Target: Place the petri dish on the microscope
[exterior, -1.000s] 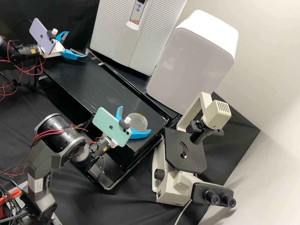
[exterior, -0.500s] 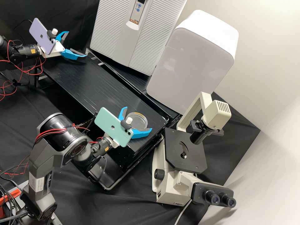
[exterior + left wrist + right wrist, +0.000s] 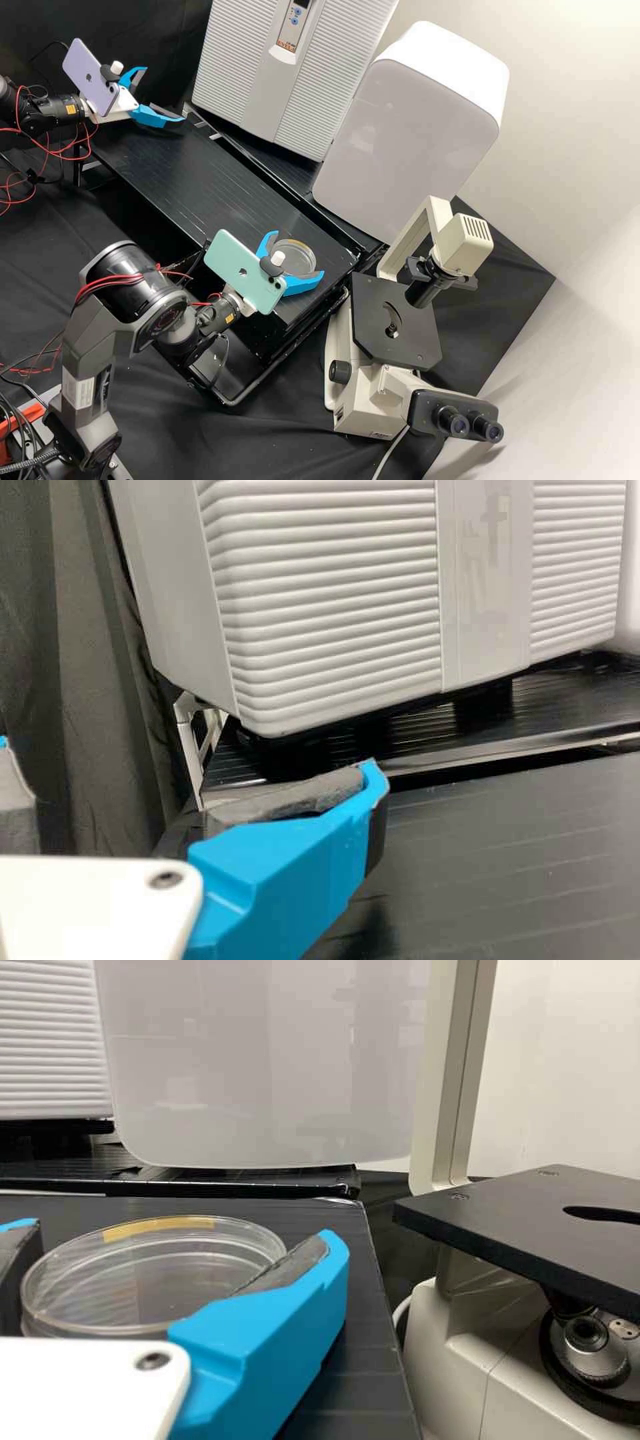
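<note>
In the high view my right gripper (image 3: 299,253) is at the platform's near-right end, its fingers on opposite sides of the clear petri dish (image 3: 297,252). The right wrist view has the dish (image 3: 150,1272) between the grey pads of my right gripper (image 3: 185,1231), which looks shut on it; both pads meet its rim. The dish lies flat, low over the black surface. To its right is the microscope (image 3: 413,343), with its black stage (image 3: 500,1205). My left gripper (image 3: 163,94) stands open and holds nothing at the platform's far-left end; in the left wrist view, my left gripper (image 3: 190,758) faces a ribbed cabinet.
The ribbed grey-white cabinet (image 3: 267,80) and a smooth white box (image 3: 407,133) stand behind the black platform (image 3: 200,180). The microscope's lamp arm (image 3: 460,247) overhangs its stage, and its eyepieces (image 3: 467,425) point toward the front right. The platform's raised edge (image 3: 337,233) runs behind the dish.
The fingers of my right gripper have drawn closer together around the dish, and the gripper has shifted slightly right. The dish has moved very slightly, if at all. My left arm is unmoved.
</note>
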You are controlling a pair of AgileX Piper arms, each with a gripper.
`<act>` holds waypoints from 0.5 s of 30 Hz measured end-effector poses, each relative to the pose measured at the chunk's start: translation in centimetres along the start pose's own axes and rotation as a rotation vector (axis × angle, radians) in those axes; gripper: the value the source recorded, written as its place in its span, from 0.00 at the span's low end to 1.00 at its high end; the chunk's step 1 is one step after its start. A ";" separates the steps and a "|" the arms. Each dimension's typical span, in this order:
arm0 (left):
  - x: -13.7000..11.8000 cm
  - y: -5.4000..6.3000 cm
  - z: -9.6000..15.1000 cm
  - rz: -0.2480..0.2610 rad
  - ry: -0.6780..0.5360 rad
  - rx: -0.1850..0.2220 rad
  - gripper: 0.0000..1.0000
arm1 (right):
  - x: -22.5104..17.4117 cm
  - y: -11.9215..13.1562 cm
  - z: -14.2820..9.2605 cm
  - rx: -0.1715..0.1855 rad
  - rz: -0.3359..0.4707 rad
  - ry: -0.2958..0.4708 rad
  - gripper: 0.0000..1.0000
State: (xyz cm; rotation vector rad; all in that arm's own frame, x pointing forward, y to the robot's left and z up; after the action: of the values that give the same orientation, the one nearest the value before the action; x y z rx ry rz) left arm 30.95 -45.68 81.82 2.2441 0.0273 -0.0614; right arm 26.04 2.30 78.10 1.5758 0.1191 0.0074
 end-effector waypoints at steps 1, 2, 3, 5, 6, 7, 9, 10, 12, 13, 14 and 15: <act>0.0 0.0 0.0 0.000 0.000 0.000 1.00 | 0.0 0.0 0.0 0.000 0.000 0.000 0.00; 0.0 0.0 0.0 0.000 0.000 0.000 1.00 | 0.0 0.0 0.0 0.000 0.001 -0.001 0.00; 0.0 0.0 0.0 0.000 0.000 0.000 1.00 | 0.0 0.1 0.1 -0.002 0.000 0.000 0.00; 0.0 0.0 0.0 0.000 0.000 0.000 1.00 | 0.0 0.1 0.1 0.001 -0.001 0.001 0.00; 0.0 0.0 0.0 0.000 0.000 0.000 1.00 | 0.0 0.1 0.1 0.004 -0.002 0.002 0.00; 0.0 0.0 0.0 0.000 0.000 0.000 1.00 | 0.0 0.1 0.1 0.003 -0.002 0.002 0.00; 0.0 0.0 0.0 0.000 0.000 0.000 1.00 | 0.0 0.1 0.1 0.004 -0.005 0.004 0.00; 0.0 0.0 0.0 0.000 0.000 0.000 1.00 | 0.0 0.1 0.2 0.009 -0.003 0.003 0.00; 0.0 0.0 0.0 0.000 0.000 0.000 1.00 | 0.0 0.2 0.2 0.021 -0.005 0.005 0.00; 0.0 0.0 0.0 0.000 0.000 0.000 1.00 | 0.0 0.3 0.2 0.024 -0.004 0.006 0.00; 0.0 0.0 0.0 0.000 0.000 0.000 1.00 | 0.0 0.3 0.2 0.025 -0.003 0.007 0.00; 0.0 0.0 0.0 0.000 0.000 0.000 1.00 | -0.1 0.5 0.1 0.027 -0.003 0.014 0.00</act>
State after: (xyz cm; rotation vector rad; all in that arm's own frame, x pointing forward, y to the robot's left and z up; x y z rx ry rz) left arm 30.95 -45.68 81.82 2.2441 0.0273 -0.0614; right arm 26.01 2.17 78.56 1.6032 0.1332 0.0149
